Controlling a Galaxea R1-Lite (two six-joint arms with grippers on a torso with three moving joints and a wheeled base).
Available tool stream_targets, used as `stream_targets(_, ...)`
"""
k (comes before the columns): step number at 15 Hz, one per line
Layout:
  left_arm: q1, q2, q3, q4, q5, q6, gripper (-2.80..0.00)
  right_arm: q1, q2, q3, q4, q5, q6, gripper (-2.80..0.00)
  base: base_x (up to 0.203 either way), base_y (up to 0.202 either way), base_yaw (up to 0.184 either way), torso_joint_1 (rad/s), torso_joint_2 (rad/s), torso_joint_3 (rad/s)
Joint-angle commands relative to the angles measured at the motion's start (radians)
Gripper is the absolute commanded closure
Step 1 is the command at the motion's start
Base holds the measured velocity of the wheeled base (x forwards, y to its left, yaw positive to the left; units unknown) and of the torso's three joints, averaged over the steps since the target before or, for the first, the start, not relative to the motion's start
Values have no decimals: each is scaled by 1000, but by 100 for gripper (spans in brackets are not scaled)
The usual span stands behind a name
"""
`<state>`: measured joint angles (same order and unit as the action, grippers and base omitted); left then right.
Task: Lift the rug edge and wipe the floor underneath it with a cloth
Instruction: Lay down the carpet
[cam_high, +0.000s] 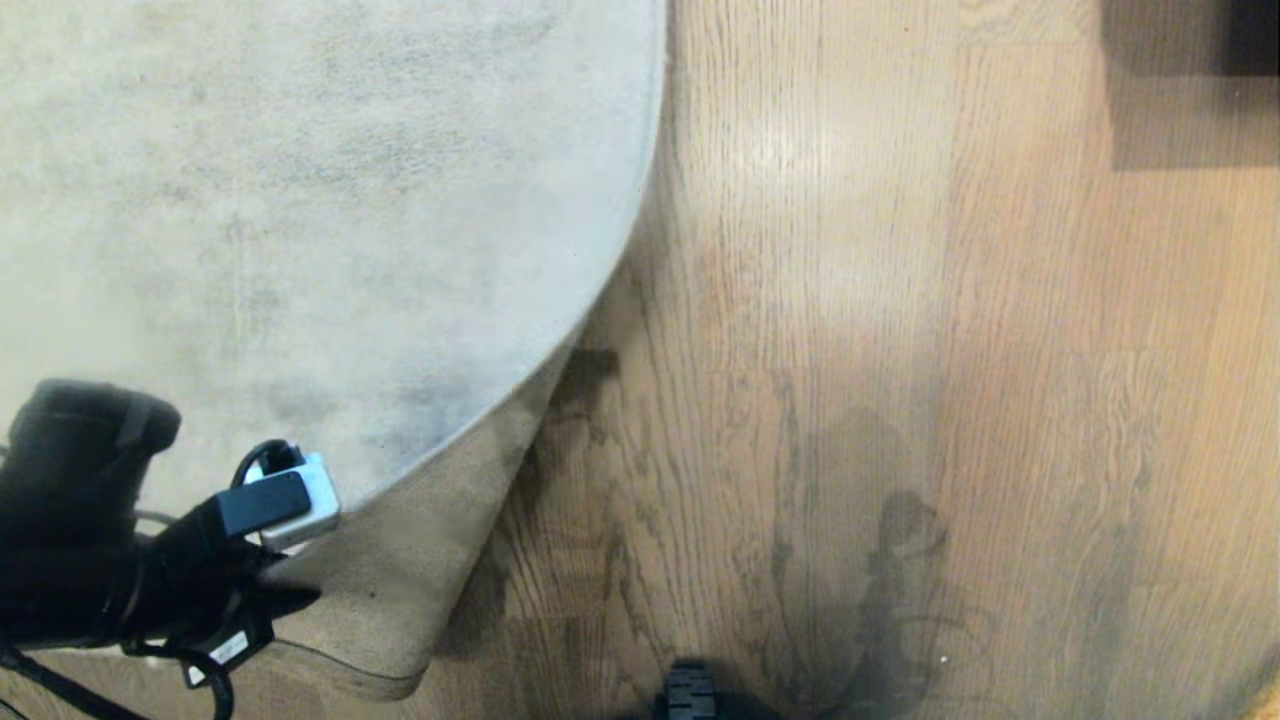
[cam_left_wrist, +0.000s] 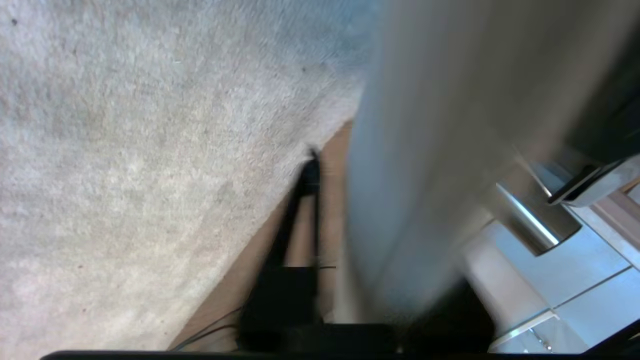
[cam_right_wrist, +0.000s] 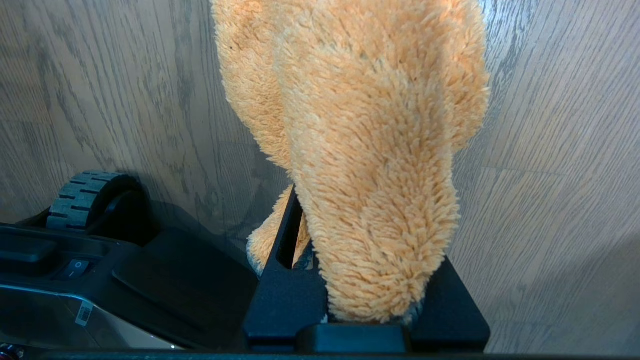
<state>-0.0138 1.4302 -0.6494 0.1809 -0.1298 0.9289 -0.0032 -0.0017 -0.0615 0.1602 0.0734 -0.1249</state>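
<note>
Head view: rug edge (cam_high: 430, 560) beside L tool (cam_high: 285, 580).

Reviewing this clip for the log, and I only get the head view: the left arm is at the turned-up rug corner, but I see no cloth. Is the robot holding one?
Observer: Yes. The right wrist view shows the right gripper shut on the cloth, a fluffy orange-tan rag.
Operator: Is it under the rug?
Observer: No. Only bare floor shows around it, and the base's wheel is nearby.
Operator: What does the left wrist view add?
Observer: A strip of floor shows between the flat pile and the raised, blurred rug edge by the left gripper.
</note>
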Motion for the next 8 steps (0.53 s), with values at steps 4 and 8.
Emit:
stream_targets(4,-2,-22,1,-1,-2,-5,-280,0,2,0,1,0,-1,0,0,0,0,0,0,0)
stream_targets(8,-35,-59,-4,-1,-1,-71,-280,0,2,0,1,0,-1,0,0,0,0,0,0,0)
